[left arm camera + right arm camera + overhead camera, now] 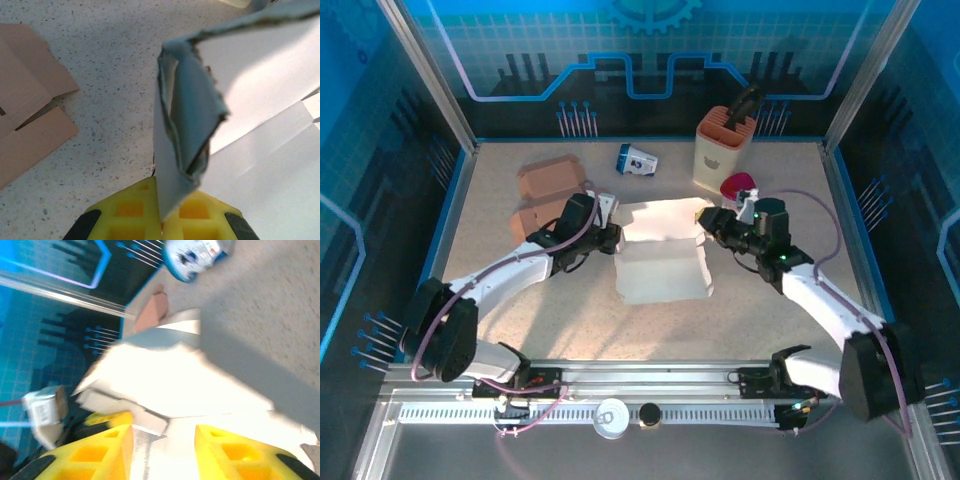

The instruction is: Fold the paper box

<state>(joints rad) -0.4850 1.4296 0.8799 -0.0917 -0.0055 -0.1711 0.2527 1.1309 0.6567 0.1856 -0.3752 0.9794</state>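
From above, the white paper box (pixel 660 262) lies opened out near the middle of the speckled table (pixel 620 330), its rear part raised and creased; the left gripper (pixel 613 240) meets the box at its left edge and the right gripper (pixel 705 222) meets it at the far right corner; an opened-out brown cardboard box sits just beyond the left arm, a small blue and white carton (pixel 637 159) lies behind the paper box, and a beige holder (pixel 723 150) stands at the back right with a pink object (pixel 738 186) just in front of it; a can (pixel 612 415) rests on the rail between the arm bases. In the left wrist view, the left gripper (pixel 161 220) has its yellow jaws pressed together on a folded flap of the paper box (pixel 185 125), which rises upright from them with a ragged, doubled edge; the rest of the white sheet spreads to the right, and brown cardboard (pixel 30 110) lies flat on the table to the left, apart from the flap. In the right wrist view, which is blurred, the right gripper (pixel 165 440) has its yellow jaws standing apart, with the white paper box (pixel 160 380) spread between and beyond them; whether either jaw touches the paper cannot be told; the blue and white carton (pixel 195 255) lies on the table farther off.
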